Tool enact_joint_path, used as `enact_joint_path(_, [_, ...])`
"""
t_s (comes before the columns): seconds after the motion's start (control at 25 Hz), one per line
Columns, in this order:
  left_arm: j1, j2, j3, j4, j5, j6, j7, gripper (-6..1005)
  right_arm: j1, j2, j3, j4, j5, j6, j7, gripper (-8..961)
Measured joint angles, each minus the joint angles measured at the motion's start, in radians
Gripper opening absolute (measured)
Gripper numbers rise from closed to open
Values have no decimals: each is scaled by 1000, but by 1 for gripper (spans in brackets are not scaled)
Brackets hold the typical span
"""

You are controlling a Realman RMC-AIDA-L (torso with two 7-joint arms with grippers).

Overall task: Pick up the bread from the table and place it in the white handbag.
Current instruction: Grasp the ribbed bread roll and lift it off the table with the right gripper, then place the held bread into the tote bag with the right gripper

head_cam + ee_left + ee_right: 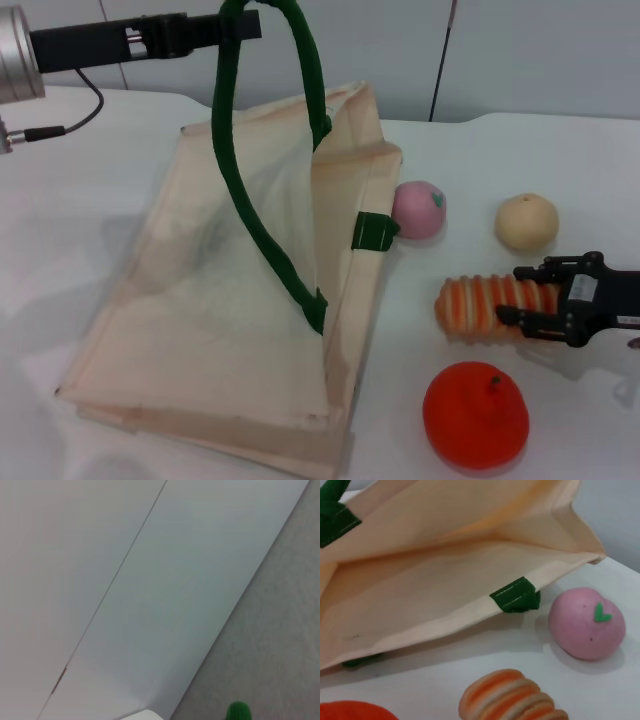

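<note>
The bread, a ribbed roll with orange and cream stripes, lies on the white table to the right of the white handbag. My right gripper is at the bread's right end, open, with one finger on each side of it. The right wrist view shows the bread close below the handbag's open mouth. At the top left my left gripper is shut on the dark green handle and holds it raised, so the bag's upper side is lifted.
A pink ball lies against the bag's right edge, behind the bread. A tan bun-like ball sits further right. An orange fruit lies in front of the bread near the table's front edge.
</note>
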Motion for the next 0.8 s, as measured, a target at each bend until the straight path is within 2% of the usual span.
enact_joint_path(0.2, [0, 0, 0, 0, 0, 0, 0, 107, -2, 0, 7, -2, 38, 16, -10, 582])
enact_joint_path(0.4, [-2, 0, 0, 0, 0, 1, 0, 107, 2, -6, 14, -4, 103, 98, -41, 559])
enact_joint_path(0.68, [-26, -4, 0, 4, 4, 3, -1, 107, 86, 8, -11, 11, 108, 122, -43, 511])
enact_joint_path(0.8, [-34, -10, 0, 5, 4, 3, -1, 107, 126, 10, -29, 41, 106, 102, -43, 459])
